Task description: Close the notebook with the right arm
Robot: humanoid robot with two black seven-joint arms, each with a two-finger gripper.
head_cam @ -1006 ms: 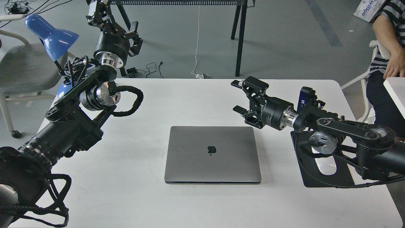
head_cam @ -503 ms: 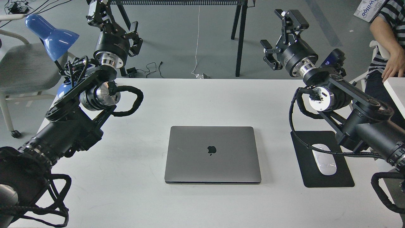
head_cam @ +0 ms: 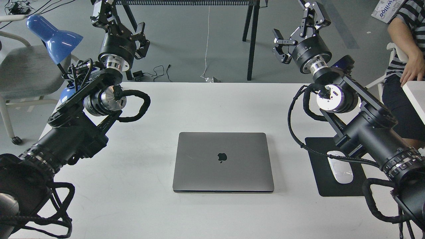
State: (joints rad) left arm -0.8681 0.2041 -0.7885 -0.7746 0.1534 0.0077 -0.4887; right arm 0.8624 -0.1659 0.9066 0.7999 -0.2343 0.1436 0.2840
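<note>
The notebook (head_cam: pixel 223 162) is shown lid-down, flat at the table's (head_cam: pixel 212 103) centre; the closing step is judged complete. The right gripper (head_cam: pixel 300 28) is raised far right, fingers spread, grasping nothing; the left gripper (head_cam: pixel 121 23) is also parted; only parking of the right arm (head_cam: pixel 362 129) is required.

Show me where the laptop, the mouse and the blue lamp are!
laptop (head_cam: pixel 223 162): head view, middle of the closed grey lid, near the apple logo.
mouse (head_cam: pixel 342 171): head view, on its white top, lying on the black pad.
blue lamp (head_cam: pixel 54 36): head view, on the blue shade.
</note>
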